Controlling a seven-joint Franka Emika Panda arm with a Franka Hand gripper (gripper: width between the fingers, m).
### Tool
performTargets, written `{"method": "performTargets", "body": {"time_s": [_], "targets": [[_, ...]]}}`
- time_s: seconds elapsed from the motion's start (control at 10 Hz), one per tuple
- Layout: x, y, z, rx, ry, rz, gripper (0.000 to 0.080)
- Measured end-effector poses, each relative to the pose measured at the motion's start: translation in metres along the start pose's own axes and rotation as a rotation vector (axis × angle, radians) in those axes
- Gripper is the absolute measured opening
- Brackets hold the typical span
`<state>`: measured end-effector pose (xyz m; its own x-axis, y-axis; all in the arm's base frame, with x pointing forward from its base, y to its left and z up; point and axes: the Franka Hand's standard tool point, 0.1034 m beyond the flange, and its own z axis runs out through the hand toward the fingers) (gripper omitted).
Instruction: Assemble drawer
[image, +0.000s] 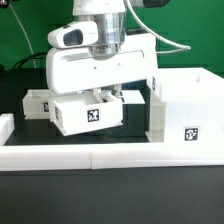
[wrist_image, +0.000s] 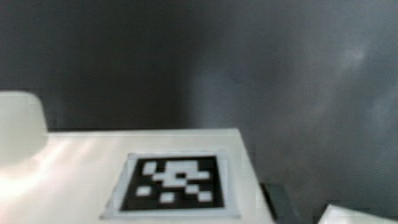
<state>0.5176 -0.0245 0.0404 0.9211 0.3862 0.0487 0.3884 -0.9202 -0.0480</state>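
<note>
A small white open-top tray with a square tag hangs tilted under my gripper, just above the table. The jaws stand closed on its upper edge. In the wrist view the tray's white face and its tag fill the lower part, very close; my fingertips do not show clearly there. The large hollow box housing stands at the exterior view's right, its open side facing up. A second small tray sits at the left behind the arm.
The long low white border wall runs along the front, with a raised end at the exterior view's left. The table top is black, with a green backdrop behind.
</note>
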Motion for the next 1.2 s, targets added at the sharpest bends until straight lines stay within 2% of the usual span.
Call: {"method": "performTargets", "body": {"time_s": [0.4,1.2], "targets": [[-0.004,0.006,0.004,-0.018,-0.028,-0.333,0.0042],[-0.012,0.015,0.007,-0.024,-0.065,-0.791,0.0042]]}}
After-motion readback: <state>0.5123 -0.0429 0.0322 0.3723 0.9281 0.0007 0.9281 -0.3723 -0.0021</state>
